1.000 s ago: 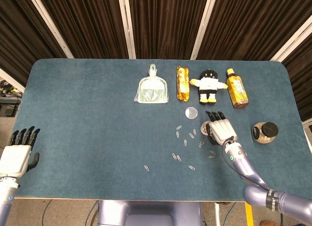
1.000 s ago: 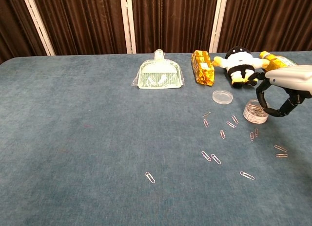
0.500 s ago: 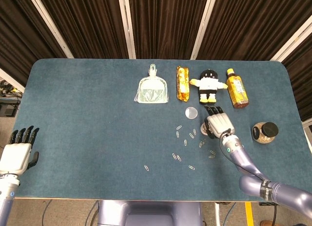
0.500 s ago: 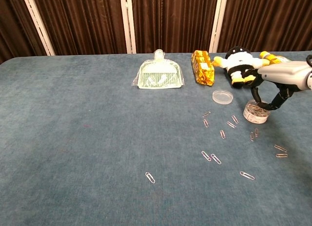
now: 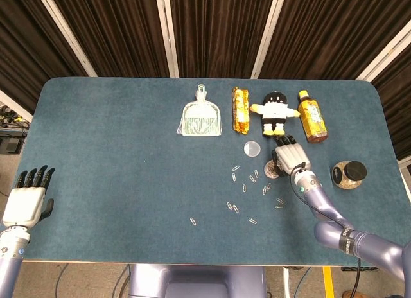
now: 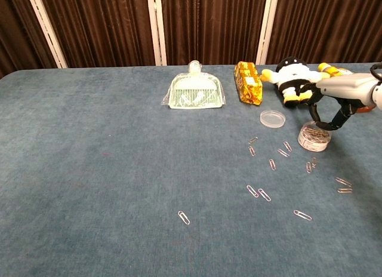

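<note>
1. My right hand (image 6: 335, 107) hangs just over the small clear tub (image 6: 313, 137), fingers curled down toward its rim. I cannot tell whether they touch it or grip it; the head view shows the tub mostly beside my hand (image 5: 290, 158).
2. The tub stands upright right of centre on the surface (image 5: 115, 176), with some clips already inside it. Its lid (image 6: 272, 118) lies flat just to its far left, so it is open for filling.
3. Most of the work is left, I judge: loose paper clips (image 6: 271, 165) lie scattered left of and nearer than the tub, one stray clip (image 6: 184, 217) well off toward the near middle.
4. My left hand (image 5: 27, 203) waits off the near left corner, fingers apart, holding nothing.
5. Along the far side lie a dustpan (image 5: 201, 120), a snack pack (image 5: 240, 109), a plush toy (image 5: 275, 112) and a bottle (image 5: 311, 115); a dark-capped jar (image 5: 349, 174) stands to the right.
</note>
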Motion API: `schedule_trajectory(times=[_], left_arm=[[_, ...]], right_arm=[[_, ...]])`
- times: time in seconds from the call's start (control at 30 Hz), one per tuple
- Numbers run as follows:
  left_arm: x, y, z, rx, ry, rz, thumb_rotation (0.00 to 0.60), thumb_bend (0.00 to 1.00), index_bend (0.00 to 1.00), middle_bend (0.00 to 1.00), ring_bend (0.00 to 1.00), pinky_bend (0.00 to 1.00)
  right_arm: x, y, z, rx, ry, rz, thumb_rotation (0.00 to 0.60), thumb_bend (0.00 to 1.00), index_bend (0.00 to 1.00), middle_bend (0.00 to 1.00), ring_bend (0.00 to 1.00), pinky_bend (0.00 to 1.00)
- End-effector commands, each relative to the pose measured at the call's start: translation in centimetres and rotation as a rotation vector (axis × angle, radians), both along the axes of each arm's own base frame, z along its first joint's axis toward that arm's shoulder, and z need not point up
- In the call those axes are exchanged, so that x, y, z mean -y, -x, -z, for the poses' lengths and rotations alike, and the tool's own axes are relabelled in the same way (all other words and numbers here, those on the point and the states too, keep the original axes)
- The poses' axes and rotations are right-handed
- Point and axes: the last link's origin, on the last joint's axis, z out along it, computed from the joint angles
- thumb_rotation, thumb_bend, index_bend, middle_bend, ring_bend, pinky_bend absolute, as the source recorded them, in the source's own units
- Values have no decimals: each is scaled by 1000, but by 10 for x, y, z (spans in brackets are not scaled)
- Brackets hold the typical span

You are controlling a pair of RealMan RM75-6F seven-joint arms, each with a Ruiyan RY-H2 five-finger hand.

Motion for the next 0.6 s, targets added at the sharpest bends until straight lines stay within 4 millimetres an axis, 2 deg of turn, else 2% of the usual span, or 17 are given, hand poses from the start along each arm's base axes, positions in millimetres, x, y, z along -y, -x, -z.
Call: schedule_trajectory(times=[0.03,0.47,0.6], left_arm=[[0,0,0,0,0,0,600,500,0,0,0,0],[4,-2,-4,14,-14,19,600,493,0,0,0,0],[6,-4,-8,24,-25,30,600,492,0,0,0,0]], right_arm=[[0,2,-1,-1,1,0,600,427,547,0,0,0],[-14,-1,-7,-17,-4,-18,600,398,444,0,0,0],[-21,-6,-16,-17,25,-31,600,378,426,0,0,0]])
